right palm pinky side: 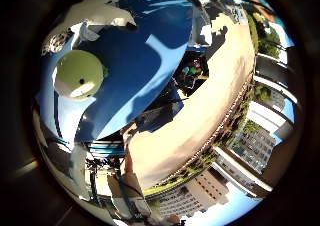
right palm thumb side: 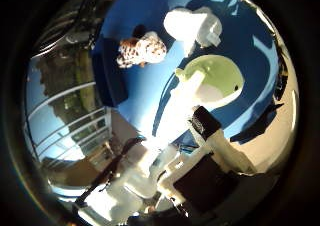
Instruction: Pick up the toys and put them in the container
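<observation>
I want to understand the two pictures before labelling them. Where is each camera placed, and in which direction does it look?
Little finger side palm view: on the palm, looking out at the blue table surface, the round pale green plush toy and buildings beyond; no finger is clear.
Thumb side palm view: on the palm, looking at the table, the spotted brown-and-white plush toy and a white toy; the white and black hand reaches in.
Shared: green toy, blue table.

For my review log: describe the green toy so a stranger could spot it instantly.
On the blue surface lie three toys. The green plush toy is nearest the hand, beside a white toy. Unlike the brown spotted toy, it is round, pale green, with a small dark eye.
</observation>
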